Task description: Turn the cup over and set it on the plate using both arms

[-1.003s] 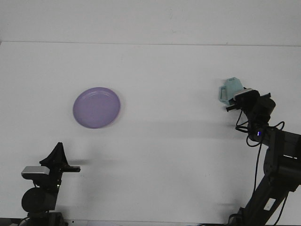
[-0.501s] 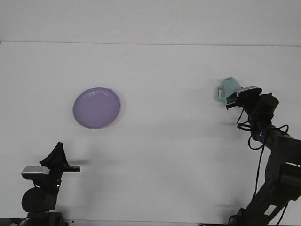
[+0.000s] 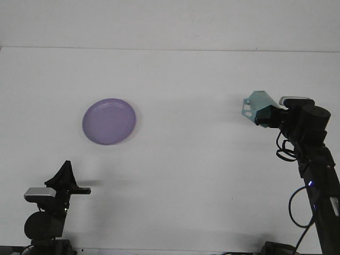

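At the right of the frame the right gripper (image 3: 261,114), jaws pinching the pale teal plastic cup (image 3: 256,102) clear of the white surface (image 3: 186,175), was mid-flip; next, presumably, a handover toward the left gripper (image 3: 66,178), jaws closed, near the round purple plate (image 3: 109,121).

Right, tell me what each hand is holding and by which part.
The right hand grips the teal cup at one end; which end cannot be told. The left hand holds nothing.

Plate (image 3: 109,121) left on table (image 3: 186,175), cup (image 3: 257,104) far right.
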Robot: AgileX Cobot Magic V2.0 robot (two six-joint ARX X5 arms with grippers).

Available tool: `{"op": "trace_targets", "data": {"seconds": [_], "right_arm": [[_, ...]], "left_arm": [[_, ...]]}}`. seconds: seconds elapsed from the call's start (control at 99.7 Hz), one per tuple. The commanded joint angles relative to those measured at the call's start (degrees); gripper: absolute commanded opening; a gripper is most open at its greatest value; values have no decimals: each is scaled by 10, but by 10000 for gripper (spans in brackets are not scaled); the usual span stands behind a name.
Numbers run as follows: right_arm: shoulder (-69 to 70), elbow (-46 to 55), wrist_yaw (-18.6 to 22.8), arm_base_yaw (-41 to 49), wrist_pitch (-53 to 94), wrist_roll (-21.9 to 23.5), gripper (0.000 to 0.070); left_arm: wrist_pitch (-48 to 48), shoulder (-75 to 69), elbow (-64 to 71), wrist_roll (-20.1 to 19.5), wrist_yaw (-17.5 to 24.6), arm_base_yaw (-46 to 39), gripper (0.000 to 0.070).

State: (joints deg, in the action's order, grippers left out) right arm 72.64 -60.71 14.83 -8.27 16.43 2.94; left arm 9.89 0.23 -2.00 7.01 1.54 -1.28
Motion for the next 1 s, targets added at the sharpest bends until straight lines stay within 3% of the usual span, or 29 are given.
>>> {"op": "trace_targets", "data": {"seconds": [0.0,0.241,0.552,0.762,0.993], "right_arm": [[-14,-33,3,20,85,25,5],[-15,-143,1,152,332,13,6],[67,-168,-49,329,432,4,5],[161,-173,-89,382,480,-15,5],[210,-183,-91,396,487,-24,5]], "left_arm": [[9,0,4,0,-1,0,12],[9,0,4,2,-1,0,12],[7,0,4,2,-1,0,12],[7,0,4,2,-1,0,12],[7,0,4,2,0,0,12]]}}
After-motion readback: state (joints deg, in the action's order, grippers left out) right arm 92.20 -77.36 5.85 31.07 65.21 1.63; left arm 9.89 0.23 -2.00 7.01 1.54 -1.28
